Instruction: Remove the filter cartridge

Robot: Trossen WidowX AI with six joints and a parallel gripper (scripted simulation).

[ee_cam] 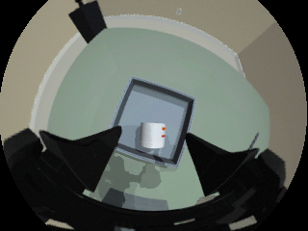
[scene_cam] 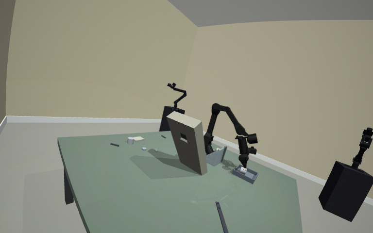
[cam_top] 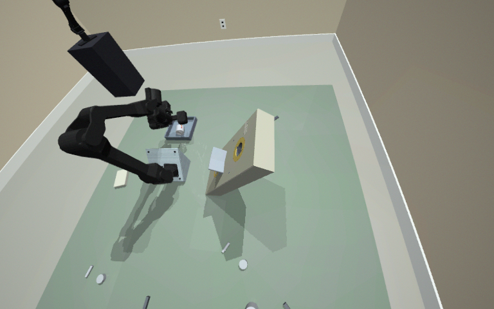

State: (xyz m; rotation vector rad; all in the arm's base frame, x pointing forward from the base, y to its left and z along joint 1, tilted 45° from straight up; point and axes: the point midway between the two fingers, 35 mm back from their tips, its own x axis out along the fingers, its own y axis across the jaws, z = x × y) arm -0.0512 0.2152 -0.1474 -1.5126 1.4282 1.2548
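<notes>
The white round cartridge (cam_top: 179, 129) (scene_cam: 243, 170) (ee_cam: 153, 136) lies on its side inside the blue-grey tray (cam_top: 178, 138) (scene_cam: 243, 178) (ee_cam: 144, 103), near one end. Two red marks show on it; its slotted face is not visible. My gripper (cam_top: 182, 118) (scene_cam: 245, 166) (ee_cam: 154, 133) is open above the cartridge, pointing down, with a finger to either side in the wrist view and a gap between each finger and the cartridge. The beige service panel (cam_top: 264, 140) (scene_cam: 189, 148) stands tilted, its round gold-ringed opening (cam_top: 241, 140) empty.
A pale blue flap (cam_top: 217, 159) stands out from the panel front. A grey angled bracket (cam_top: 184, 165) (scene_cam: 215, 159) stands by the arm's base, between tray and base. A dark bar (scene_cam: 221, 215) and small loose parts lie elsewhere on the green table (cam_top: 320, 203) (scene_cam: 164, 203).
</notes>
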